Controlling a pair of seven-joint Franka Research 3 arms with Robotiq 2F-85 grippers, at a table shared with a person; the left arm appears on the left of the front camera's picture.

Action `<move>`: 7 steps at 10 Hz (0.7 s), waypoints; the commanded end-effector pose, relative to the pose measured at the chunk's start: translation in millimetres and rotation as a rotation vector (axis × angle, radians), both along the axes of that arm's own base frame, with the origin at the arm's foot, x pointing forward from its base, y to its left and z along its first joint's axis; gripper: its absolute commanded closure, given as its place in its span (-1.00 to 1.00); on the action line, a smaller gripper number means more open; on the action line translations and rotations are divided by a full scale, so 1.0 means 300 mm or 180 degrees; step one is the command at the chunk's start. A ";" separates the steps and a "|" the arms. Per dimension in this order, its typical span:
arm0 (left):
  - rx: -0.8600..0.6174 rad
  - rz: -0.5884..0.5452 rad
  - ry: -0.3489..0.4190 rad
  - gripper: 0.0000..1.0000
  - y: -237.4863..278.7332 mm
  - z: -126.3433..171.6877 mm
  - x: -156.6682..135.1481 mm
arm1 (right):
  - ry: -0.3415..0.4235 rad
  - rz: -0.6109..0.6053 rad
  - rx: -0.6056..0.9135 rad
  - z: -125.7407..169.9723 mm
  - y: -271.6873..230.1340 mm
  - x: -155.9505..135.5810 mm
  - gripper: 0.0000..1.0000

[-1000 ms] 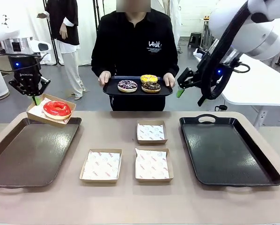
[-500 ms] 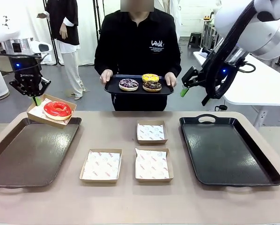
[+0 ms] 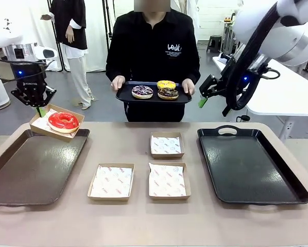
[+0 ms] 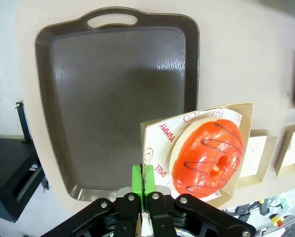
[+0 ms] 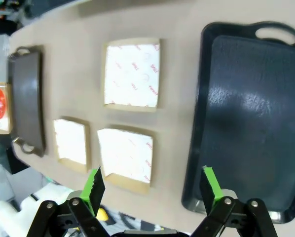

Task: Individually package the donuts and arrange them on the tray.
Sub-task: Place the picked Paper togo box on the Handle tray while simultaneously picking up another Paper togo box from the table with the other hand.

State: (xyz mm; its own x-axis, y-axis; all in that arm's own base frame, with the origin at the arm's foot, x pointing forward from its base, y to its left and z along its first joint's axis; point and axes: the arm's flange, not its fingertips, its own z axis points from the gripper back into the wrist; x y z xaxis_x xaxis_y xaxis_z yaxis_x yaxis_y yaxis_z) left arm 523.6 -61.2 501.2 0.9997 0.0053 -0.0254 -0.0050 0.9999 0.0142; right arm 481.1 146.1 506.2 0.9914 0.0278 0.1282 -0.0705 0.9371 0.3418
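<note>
Pinches a wall of the paper-lined box [image 4: 155, 140] between the left gripper's [image 4: 143, 178] pressed-together fingers [image 4: 137, 177]. Carries the red donut [image 4: 209, 155] in it, raised by the far edge of the left tray [image 3: 30, 170]. Holds the right gripper [image 5: 151, 177] spread wide and empty, high over the counter [image 3: 143, 221]. Looks like placing the first package. Calls next for lowering the box flat onto the tray, then releasing. Counts three more donuts [image 3: 142, 92] on the person's small tray [image 3: 124, 95].

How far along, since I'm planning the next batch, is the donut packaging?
Done: the red donut sits in a paper-lined box. In hand: the left gripper, shut on that box's rim, holds it at the brown tray's far edge. Left: purple donut, yellow donut, chocolate donut on the person's black tray, three empty boxes; right gripper open.
</note>
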 end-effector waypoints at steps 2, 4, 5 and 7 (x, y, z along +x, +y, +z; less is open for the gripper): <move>-0.0022 -0.0059 -0.0151 0.98 0.100 -0.047 0.033 | 0.0018 -0.0168 -0.0539 -0.069 0.160 0.116 -1.00; -0.0038 -0.0067 -0.0184 0.98 0.156 -0.086 0.047 | -0.0030 -0.0204 -0.0566 -0.161 0.258 0.198 -1.00; -0.0036 -0.0100 -0.0159 0.98 0.173 -0.112 0.054 | -0.0060 -0.0240 -0.0605 -0.209 0.291 0.222 -1.00; -0.0049 -0.0100 -0.0090 0.98 0.195 -0.152 0.069 | -0.0394 -0.0143 -0.0581 -0.301 0.344 0.255 -1.00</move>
State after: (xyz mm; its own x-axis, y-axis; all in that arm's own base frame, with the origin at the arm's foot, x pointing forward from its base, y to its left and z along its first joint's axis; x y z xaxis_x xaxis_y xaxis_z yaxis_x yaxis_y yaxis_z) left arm 543.5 -6.7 460.7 1.0000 -0.0050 -0.0010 0.0050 1.0000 0.0056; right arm 550.6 242.6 420.6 0.9831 0.0233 0.1814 -0.0558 0.9827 0.1764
